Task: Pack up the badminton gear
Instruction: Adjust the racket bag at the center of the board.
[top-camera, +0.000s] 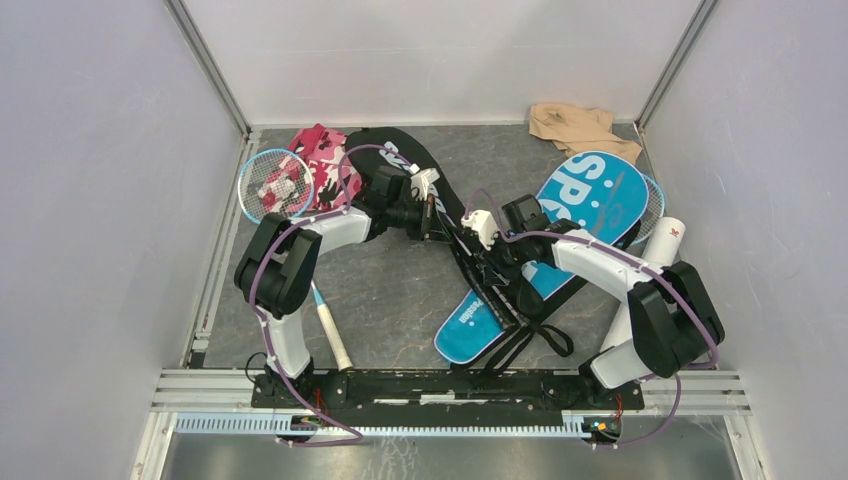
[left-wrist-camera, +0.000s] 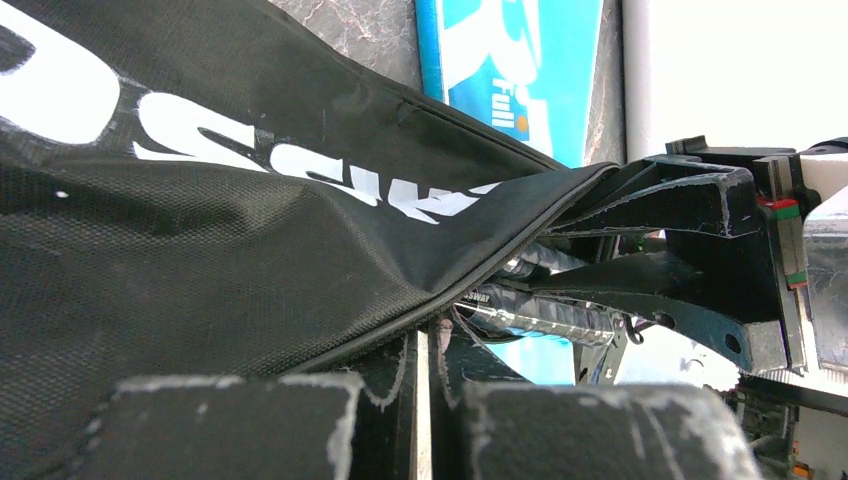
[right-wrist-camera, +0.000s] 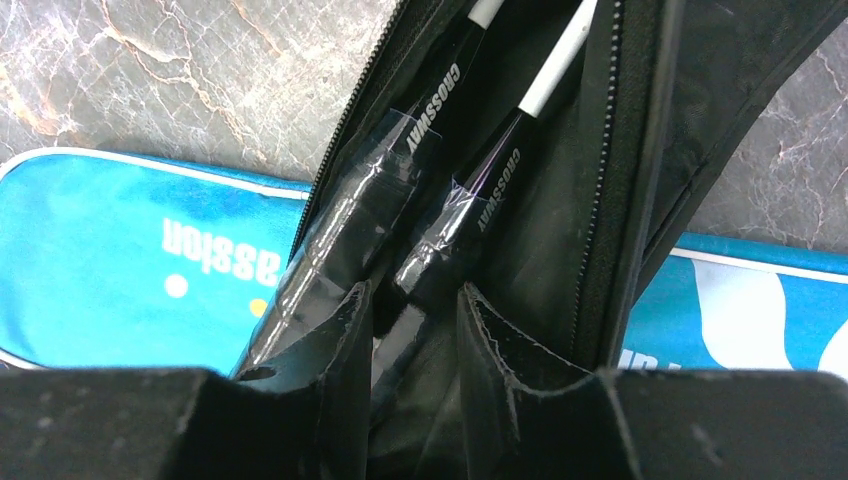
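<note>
Black cover is limp cloth, pinched at its rim by the closed left hand; right hand stands part-open astride a stiff, probably slick racket handle.

Left gripper closed, right gripper parted

Robot lab cell, white panel walls, aluminium rails, marbled tabletop
</note>
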